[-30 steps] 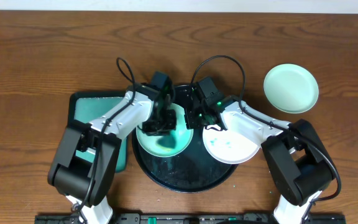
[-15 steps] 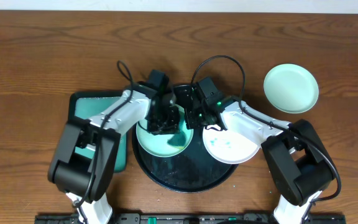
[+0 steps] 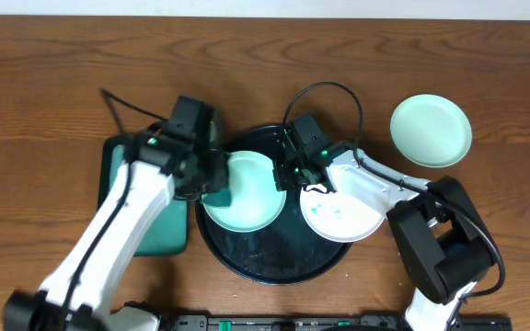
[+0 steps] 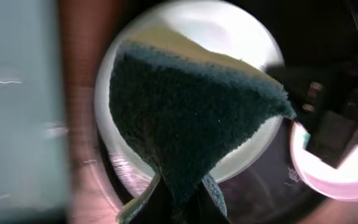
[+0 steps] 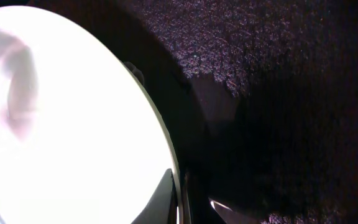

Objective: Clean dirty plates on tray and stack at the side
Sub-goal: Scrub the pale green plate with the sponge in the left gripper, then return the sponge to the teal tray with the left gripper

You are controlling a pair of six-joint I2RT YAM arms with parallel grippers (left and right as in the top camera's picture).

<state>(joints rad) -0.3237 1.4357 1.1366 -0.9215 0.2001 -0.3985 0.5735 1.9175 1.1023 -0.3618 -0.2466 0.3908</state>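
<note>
Findings, left to right. A rectangular teal tray [image 3: 168,230] lies at 9 o'clock on the worktop [image 3: 44,92], under the left arm. The left claw [image 3: 212,176] is pressed together on a dark teal and yellow sponge, which hangs over the 9 o'clock rim of the mint plate [image 3: 251,193]; contact between the two cannot be confirmed. That plate lies in the round black tray [image 3: 274,257], left of centre. The right claw [image 3: 290,173] pinches the same plate's rim at 3 o'clock. A white plate [image 3: 348,211] with teal smears lies at the tray's 3 o'clock rim, just beside the right claw. A second mint plate [image 3: 431,131] rests on the worktop at 2 o'clock, well apart from both claws.
</note>
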